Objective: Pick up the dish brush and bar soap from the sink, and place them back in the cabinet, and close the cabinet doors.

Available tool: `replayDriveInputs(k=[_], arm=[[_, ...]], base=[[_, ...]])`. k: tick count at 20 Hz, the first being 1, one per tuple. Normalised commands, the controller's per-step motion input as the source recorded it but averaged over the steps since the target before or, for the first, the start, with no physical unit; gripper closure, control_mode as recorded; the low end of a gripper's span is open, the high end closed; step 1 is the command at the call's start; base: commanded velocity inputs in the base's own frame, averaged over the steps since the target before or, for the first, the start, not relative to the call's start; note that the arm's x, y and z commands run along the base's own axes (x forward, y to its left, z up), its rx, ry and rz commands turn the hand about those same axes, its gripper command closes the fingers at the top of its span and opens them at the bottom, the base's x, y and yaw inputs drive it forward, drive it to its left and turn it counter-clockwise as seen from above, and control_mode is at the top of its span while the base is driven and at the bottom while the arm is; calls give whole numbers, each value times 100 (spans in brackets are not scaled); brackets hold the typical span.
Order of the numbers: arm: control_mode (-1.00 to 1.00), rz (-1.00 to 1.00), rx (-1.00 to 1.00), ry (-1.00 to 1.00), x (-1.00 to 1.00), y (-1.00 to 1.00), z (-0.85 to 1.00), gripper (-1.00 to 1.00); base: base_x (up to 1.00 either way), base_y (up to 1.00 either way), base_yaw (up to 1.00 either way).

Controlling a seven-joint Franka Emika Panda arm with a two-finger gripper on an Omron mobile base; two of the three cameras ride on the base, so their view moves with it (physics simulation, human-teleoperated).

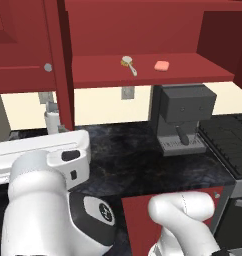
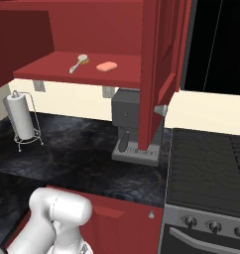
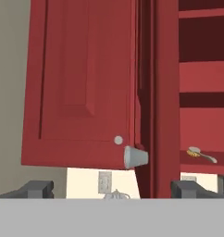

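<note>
The fingers (image 3: 111, 189) stand wide apart and empty below a raised-panel cabinet door (image 3: 81, 88) with a round silver knob (image 3: 134, 157). Beyond them to the right, the thin dish brush (image 3: 200, 154) and rounded orange bar soap (image 1: 162, 65) lie on the cabinet's flat red shelf (image 1: 103, 74).

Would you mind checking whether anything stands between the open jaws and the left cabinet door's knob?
Nothing visible does. In the hand view the knob on the left door sits ahead between the two fingertips, with open space before it. The brush and soap already lie on the shelf.
</note>
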Motion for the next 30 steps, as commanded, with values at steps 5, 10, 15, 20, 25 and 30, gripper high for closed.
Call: replayDriveInputs(k=[5, 10, 15, 20, 25, 30], arm=[[-100, -13, 0, 0, 6, 0, -3, -100], [-100, -16, 0, 0, 15, 0, -4, -100], [-100, -14, 0, 0, 31, 4, -1, -100], [-100, -12, 0, -3, 28, 23, -11, -100], [-100, -9, 0, -5, 24, 14, -8, -100], [-100, -8, 0, -4, 29, 2, 0, -100]], base=[[0, 0, 0], [0, 0, 0], [0, 0, 0], [0, 0, 0], [0, 0, 0], [0, 0, 0]])
